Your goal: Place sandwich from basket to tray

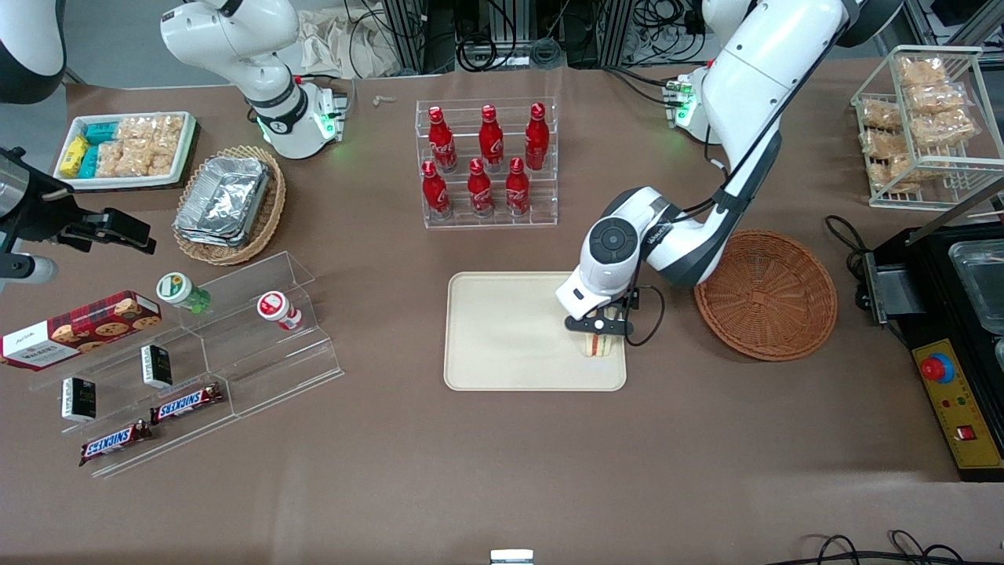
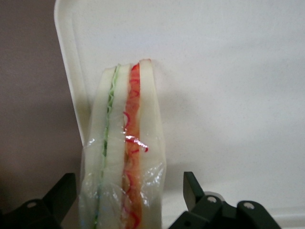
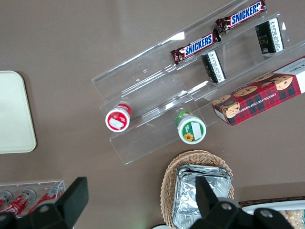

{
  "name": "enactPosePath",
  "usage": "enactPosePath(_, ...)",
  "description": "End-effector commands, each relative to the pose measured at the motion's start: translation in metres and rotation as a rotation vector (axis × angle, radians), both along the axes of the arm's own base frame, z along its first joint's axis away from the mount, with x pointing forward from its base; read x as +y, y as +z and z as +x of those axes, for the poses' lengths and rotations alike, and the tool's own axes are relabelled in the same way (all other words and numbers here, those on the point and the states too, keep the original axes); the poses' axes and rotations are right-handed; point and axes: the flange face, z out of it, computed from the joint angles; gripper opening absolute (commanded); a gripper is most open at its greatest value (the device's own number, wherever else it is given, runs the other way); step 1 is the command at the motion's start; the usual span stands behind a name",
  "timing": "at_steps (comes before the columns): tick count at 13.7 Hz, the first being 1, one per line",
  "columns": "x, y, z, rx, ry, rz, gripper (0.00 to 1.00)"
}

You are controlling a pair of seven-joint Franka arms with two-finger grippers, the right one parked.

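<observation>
The sandwich (image 1: 600, 346), a plastic-wrapped wedge of white bread with red-orange and green filling, stands on its edge on the cream tray (image 1: 502, 337), near the tray's corner closest to the reddish-brown wicker basket (image 1: 765, 294). The basket has nothing in it. My gripper (image 1: 600, 333) is directly above the sandwich. In the left wrist view the sandwich (image 2: 124, 157) sits between the fingers (image 2: 193, 191) of the open gripper (image 2: 128, 195), with a clear gap on the red-filling side. The sandwich rests close to the rim of the tray (image 2: 228, 95).
A clear rack of red cola bottles (image 1: 486, 161) stands farther from the front camera than the tray. Toward the parked arm's end are an acrylic step shelf (image 1: 196, 369) with snacks, a tan basket of foil trays (image 1: 227, 204) and a white snack tray (image 1: 125, 149). A black machine (image 1: 949, 337) and a wire rack (image 1: 925, 125) stand at the working arm's end.
</observation>
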Motion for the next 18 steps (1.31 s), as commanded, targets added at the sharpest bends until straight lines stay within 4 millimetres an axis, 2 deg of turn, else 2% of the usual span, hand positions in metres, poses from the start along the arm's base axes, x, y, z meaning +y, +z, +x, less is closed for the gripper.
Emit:
enactPosePath(1,0.009,0.053,0.01,-0.019,0.074,-0.018,1.0)
enactPosePath(6,0.02,0.154,0.014,-0.119,0.128,-0.049,1.0)
enactPosePath(7,0.022,0.168,0.016,-0.128,0.136,-0.051,1.0)
enactPosePath(9,0.041,0.195,0.031,-0.12,0.181,-0.041,1.0)
enactPosePath(11,0.051,0.233,0.052,-0.142,0.221,-0.094,1.0)
enactPosePath(13,0.081,0.255,0.068,-0.13,0.233,-0.104,1.0)
enactPosePath(14,0.093,0.27,0.071,-0.111,0.205,-0.095,1.0)
enactPosePath(16,0.133,0.288,0.081,-0.061,0.156,-0.067,1.0)
enactPosePath(18,0.165,0.313,0.08,-0.055,0.131,-0.094,1.0)
